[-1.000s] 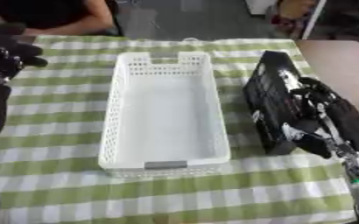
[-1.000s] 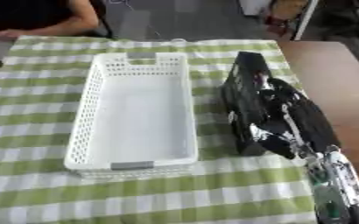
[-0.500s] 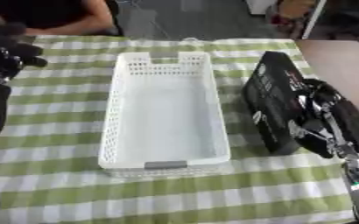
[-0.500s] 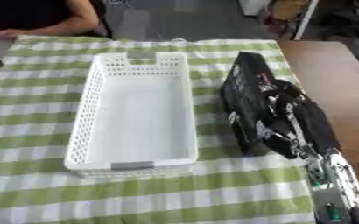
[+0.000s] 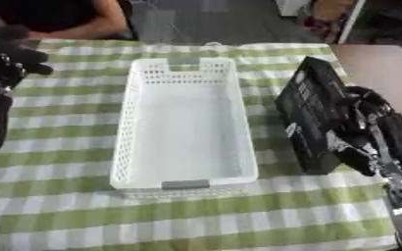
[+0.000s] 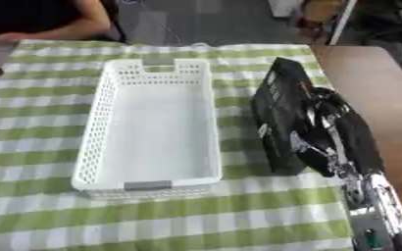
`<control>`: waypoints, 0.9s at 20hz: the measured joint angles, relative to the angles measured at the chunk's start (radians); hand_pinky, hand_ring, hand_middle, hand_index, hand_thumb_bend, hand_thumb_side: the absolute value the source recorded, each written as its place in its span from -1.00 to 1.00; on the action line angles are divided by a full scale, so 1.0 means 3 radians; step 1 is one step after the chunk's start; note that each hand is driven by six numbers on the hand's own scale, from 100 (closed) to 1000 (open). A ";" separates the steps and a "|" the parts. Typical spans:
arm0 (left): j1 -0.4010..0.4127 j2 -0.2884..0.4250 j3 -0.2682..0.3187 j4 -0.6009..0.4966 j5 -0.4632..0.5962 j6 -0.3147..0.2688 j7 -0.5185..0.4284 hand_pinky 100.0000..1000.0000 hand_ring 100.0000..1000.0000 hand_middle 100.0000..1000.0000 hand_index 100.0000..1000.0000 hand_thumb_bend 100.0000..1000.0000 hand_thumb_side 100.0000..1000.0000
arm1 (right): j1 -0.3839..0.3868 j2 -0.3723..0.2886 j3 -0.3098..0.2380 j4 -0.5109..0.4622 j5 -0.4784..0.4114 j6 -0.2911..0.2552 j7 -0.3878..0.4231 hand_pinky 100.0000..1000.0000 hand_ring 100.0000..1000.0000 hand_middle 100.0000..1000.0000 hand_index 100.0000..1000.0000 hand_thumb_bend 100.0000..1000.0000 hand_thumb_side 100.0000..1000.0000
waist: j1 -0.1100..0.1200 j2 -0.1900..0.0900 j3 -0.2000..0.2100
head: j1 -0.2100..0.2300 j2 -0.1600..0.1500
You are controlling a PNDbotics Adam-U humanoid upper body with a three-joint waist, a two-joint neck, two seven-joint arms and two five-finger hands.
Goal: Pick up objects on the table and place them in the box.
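A long black box [image 5: 307,112] stands tilted on its long edge on the green checked cloth, just right of the white perforated basket [image 5: 243,142]. My right hand [image 5: 367,122] comes in from the lower right and lies against the box's right side, its fingers curled over the upper edge. The basket's inside holds nothing. My left hand [image 5: 7,56] is raised at the far left edge, away from the basket, with relaxed fingers holding nothing.
The green and white checked cloth [image 5: 67,211] covers the table. A bare brown tabletop [image 6: 367,78] runs along the right side beyond the cloth. Only a narrow strip of cloth separates box and basket.
My right hand has shifted slightly along the black box, which stays tilted beside the basket in nearly the same place. The left hand has not moved.
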State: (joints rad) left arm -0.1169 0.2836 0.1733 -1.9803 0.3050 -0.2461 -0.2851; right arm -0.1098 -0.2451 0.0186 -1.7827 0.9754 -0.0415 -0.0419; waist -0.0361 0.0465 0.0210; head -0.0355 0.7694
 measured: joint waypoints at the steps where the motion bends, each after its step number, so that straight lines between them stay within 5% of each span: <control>1: 0.0000 0.0000 0.0000 0.0000 0.0000 0.0000 0.0000 0.24 0.25 0.55 0.40 -0.09 0.59 | 0.0000 0.0000 0.0000 0.0000 -0.0010 -0.0003 -0.0017 -0.43 0.08 0.60 0.44 -1.00 -1.00 | 0.0000 0.0000 0.0000 | 0.0000 0.0000; 18: 0.0000 0.0000 0.0000 0.0000 0.0000 0.0014 -0.0012 0.24 0.25 0.55 0.39 -0.09 0.59 | -0.0125 -0.0019 -0.0055 -0.0074 -0.0269 0.0009 -0.0403 -0.56 -0.05 0.53 0.38 -1.00 -1.00 | 0.0000 0.0000 0.0000 | 0.0000 0.0000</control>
State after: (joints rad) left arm -0.1169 0.2836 0.1733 -1.9803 0.3050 -0.2419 -0.2886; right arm -0.1473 -0.2509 0.0021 -1.8051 0.8945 -0.0388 -0.1627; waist -0.0360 0.0465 0.0209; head -0.0354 0.7694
